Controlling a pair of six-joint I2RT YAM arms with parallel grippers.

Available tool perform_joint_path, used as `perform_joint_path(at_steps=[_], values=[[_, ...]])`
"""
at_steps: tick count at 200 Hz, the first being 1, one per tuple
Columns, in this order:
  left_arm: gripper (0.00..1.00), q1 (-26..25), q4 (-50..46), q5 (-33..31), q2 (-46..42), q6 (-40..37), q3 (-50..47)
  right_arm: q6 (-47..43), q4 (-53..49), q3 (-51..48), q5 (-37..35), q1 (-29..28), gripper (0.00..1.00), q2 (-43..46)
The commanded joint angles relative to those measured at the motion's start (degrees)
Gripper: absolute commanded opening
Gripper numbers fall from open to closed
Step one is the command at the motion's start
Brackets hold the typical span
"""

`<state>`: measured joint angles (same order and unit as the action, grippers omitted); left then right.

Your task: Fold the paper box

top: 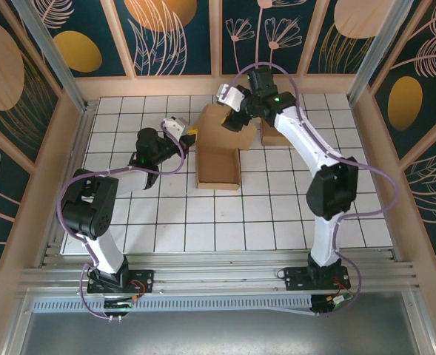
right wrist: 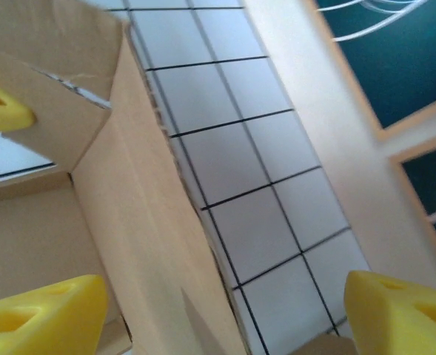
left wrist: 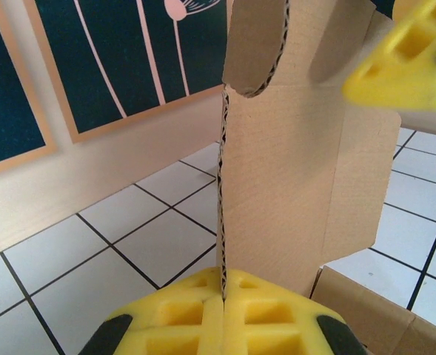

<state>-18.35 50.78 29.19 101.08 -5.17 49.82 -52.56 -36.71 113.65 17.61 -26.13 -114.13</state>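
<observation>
Top external view: the paper box [top: 219,155] sits at the far middle of the tiled table [top: 277,214], its long axis running near to far. My left gripper [left wrist: 223,285] is pinched tight on an upright flap's edge. My right gripper [right wrist: 221,314] stands wide apart, straddling a box wall without clamping it.

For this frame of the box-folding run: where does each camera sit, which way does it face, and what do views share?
Top external: above and behind the robot, looking down on the tiled table; left arm and right arm show whole.
Left wrist: on the left end effector, facing along its shut fingers at the paper box edge they pinch, patterned wall beyond.
Right wrist: on the right end effector, looking down past its open fingers at a box panel and tiles.
Shared: all three show the box and the tiled table.
</observation>
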Motion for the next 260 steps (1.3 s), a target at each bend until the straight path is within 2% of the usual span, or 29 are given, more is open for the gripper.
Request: perform_joint_path(at_steps=[1, 34, 46, 51, 61, 74, 111, 127, 141, 158, 186, 201, 215, 230, 241, 260], values=[[0.00, -0.2, 2.9, 1.8, -1.0, -3.3, -0.1, -3.3, -10.4, 7.2, 3.7, 0.2, 0.71, -2.6], [0.00, -0.2, 0.3, -0.6, -0.7, -4.4, 0.7, -2.2, -10.3, 6.2, 3.2, -0.5, 0.33, -1.0], [0.00, -0.3, 0.5, -0.4, -0.9, -4.0, 0.6, -2.0, -10.5, 5.7, 1.1, -1.3, 0.24, -0.4], [0.08, -0.2, 0.4, -0.5, -0.9, -3.5, 0.6, -2.1, -10.4, 5.3, 0.0, -1.7, 0.21, 0.0], [0.22, -0.2, -0.2, -0.9, -1.3, -2.5, 0.7, -2.4, -9.7, 4.0, -2.3, -2.5, 0.19, 0.8], [0.31, -0.2, -0.6, -1.7, -2.5, -1.3, -0.2, -2.9, -8.5, 2.2, -5.7, -3.5, 0.18, 1.8], [0.42, 0.1, -4.2, -5.5, -12.3, 3.3, -6.0, -4.5, -7.8, 0.8, -11.0, -4.9, 0.16, 3.4], [0.47, 1.2, -4.4, -7.0, -15.9, 10.9, -8.5, -5.0, -7.7, 0.8, -10.9, -4.9, 0.16, 3.7], [0.43, 3.5, -11.9, -7.0, -16.2, 19.8, -5.6, -5.3, -7.2, 0.9, -9.8, -4.9, 0.16, 3.5], [0.35, 6.0, -23.7, -6.6, -13.9, 25.4, 0.6, -5.5, -7.4, 1.6, -9.0, -4.9, 0.14, 2.5], [0.21, 9.9, -30.1, -6.6, -8.7, 36.3, 5.4, -5.1, -10.5, 4.9, -8.9, -4.9, 0.10, 0.3], [0.16, 10.7, -36.1, -4.4, -3.5, 38.3, 11.4, -5.1, -10.4, 4.7, -8.7, -4.9, 0.10, 0.6], [0.17, 10.7, -40.5, 5.1, 3.4, 38.7, 17.7, -5.2, -10.5, 4.6, -8.9, -6.1, 0.10, 0.8], [0.17, 10.6, -38.1, 14.3, 8.0, 43.0, 20.3, -5.3, -10.4, 4.3, -9.5, -6.4, 0.10, 1.1], [0.17, 10.6, -38.0, 14.3, 9.7, 44.7, 21.6, -5.2, -10.6, 4.3, -9.7, -6.6, 0.10, 1.3], [0.10, 10.6, -46.1, 12.2, 13.3, 42.4, 26.7, -4.9, -10.6, 4.2, -9.2, -6.9, 0.10, 1.4]])
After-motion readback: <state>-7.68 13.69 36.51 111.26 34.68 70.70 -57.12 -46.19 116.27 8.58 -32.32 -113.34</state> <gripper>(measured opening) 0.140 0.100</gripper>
